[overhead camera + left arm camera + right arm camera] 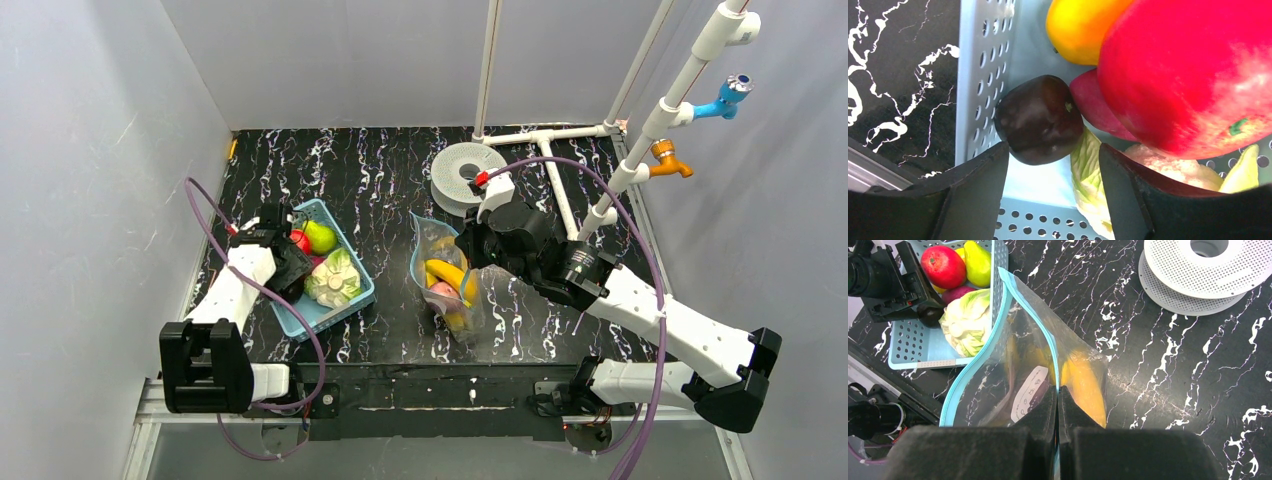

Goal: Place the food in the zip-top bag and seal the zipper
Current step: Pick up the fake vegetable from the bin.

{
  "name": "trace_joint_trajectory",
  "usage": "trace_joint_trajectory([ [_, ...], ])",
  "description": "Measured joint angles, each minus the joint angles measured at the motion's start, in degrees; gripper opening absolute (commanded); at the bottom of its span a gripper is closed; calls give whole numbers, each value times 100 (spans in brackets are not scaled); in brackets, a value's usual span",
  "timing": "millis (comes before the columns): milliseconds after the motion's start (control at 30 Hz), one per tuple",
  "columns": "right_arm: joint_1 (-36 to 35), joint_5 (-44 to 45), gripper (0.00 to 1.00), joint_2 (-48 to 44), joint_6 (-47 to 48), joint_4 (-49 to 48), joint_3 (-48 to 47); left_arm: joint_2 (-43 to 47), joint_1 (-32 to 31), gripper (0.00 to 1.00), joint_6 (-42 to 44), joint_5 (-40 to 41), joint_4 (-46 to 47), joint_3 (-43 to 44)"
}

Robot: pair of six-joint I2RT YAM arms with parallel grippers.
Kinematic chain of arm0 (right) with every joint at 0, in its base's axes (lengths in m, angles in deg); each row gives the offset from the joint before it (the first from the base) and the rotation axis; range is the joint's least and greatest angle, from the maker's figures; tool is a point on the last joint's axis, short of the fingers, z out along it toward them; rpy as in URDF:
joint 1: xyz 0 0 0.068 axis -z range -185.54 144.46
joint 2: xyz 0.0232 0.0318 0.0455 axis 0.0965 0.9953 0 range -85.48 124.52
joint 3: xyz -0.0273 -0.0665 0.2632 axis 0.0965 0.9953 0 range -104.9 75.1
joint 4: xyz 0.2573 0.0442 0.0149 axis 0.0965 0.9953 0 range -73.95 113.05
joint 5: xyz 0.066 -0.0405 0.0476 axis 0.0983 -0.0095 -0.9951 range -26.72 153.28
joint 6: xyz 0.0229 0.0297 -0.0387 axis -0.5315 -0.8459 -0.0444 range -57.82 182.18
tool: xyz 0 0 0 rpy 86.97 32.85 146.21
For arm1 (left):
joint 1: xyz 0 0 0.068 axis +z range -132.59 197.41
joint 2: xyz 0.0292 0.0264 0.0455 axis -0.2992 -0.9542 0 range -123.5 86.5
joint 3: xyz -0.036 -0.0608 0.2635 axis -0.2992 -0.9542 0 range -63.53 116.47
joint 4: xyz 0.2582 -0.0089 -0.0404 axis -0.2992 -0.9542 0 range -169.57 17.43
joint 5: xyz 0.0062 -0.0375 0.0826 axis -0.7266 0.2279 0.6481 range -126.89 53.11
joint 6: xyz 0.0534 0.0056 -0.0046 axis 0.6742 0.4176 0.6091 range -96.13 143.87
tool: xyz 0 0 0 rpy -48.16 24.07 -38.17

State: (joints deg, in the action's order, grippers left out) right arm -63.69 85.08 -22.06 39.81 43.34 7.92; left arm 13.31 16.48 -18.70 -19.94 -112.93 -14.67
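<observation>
Your right gripper [1058, 392] is pressed together on the rim of the zip-top bag [998, 365], which stands just beside the basket [325, 312] with its blue zipper [964, 374] gaping. A banana [447, 272] lies inside the bag. The basket holds the cabbage [335, 280], red fruit [943, 266] and eggplant [1039, 120]. Your left gripper [1054, 150] straddles the eggplant, jaws spread.
</observation>
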Motion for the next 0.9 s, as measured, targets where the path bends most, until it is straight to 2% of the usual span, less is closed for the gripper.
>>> trace_joint_trajectory([
  [567, 0, -7, 1, 0, 13, -42, 31, -404, 496, 64, -245, -549, 341, -90],
  [767, 0, -4, 1, 0, 13, -44, 33, -455, 498, 76, -227, -730, 411, -116],
  [833, 0, -7, 1, 0, 13, -42, 33, -492, 498, 76, -223, -785, 426, -149],
  [900, 0, -4, 1, 0, 13, -44, 33, -520, 503, 70, -223, -815, 437, -166],
])
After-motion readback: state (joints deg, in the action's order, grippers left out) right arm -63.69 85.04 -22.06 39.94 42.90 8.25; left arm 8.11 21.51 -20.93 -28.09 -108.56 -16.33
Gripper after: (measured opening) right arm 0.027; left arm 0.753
